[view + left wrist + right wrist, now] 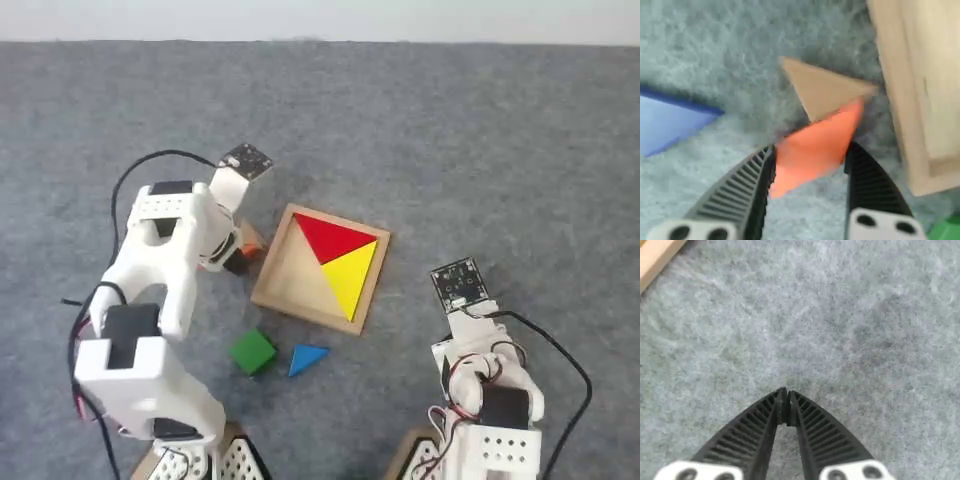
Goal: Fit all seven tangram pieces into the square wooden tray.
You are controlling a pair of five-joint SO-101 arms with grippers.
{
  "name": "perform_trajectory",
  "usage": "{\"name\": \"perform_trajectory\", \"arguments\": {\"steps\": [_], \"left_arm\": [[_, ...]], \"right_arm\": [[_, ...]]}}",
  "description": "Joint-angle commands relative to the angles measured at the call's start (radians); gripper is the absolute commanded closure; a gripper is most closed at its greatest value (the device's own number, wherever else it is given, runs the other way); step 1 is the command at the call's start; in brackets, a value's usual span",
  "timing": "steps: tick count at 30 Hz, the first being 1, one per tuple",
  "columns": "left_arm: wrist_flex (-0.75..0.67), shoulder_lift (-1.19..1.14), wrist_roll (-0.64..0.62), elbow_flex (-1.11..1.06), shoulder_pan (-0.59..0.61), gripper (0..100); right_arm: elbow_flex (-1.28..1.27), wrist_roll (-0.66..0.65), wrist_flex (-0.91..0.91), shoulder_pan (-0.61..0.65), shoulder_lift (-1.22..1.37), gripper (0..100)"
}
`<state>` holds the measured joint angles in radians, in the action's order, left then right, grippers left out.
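The orange piece [812, 137] is sitting between the fingers of the left gripper [810, 150]. Its edges are meeting both ribbed pads, so the jaws seem to be pinching it, though blur is softening the contact. It is lying just beside the outer wall of the tray [920, 100] and overlapping a tan triangle [822, 87] whose edges are easy to make out. A blue piece [665, 122] is being cut off by the frame edge, as is a green square [947, 230]. From above, the left arm is covering most of its gripper, leaving a sliver of orange showing. The red triangle [330, 238] and yellow triangle [350, 282] are lying inside the tray, touching, and a blue triangle [307, 357] is resting near the green square. The right gripper [786, 395] is hovering over the carpet [865, 315], jaws pressed together on nothing.
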<state>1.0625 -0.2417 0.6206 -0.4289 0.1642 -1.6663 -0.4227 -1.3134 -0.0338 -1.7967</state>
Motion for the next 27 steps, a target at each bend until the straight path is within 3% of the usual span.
{"name": "perform_trajectory", "arguments": {"steps": [1, 6, 12, 23, 27], "left_arm": [[0.025, -0.028, -0.025, 0.053, -0.003, 79], [0.064, -0.041, -0.026, 0.084, -0.005, 79], [0.178, -0.037, -0.020, 0.134, 0.000, 88], [0.411, -0.031, -0.046, 0.366, -0.009, 88], [0.388, -0.031, -0.049, 0.383, -0.078, 88]], "right_arm": [[-0.017, -0.008, -0.002, 0.004, -0.016, 99.1], [-0.017, -0.008, -0.002, 0.004, -0.016, 99.1], [-0.017, -0.008, -0.002, 0.004, -0.016, 99.1], [-0.017, -0.008, -0.002, 0.004, -0.016, 99.1], [-0.017, -0.008, -0.002, 0.004, -0.016, 99.1]]}}
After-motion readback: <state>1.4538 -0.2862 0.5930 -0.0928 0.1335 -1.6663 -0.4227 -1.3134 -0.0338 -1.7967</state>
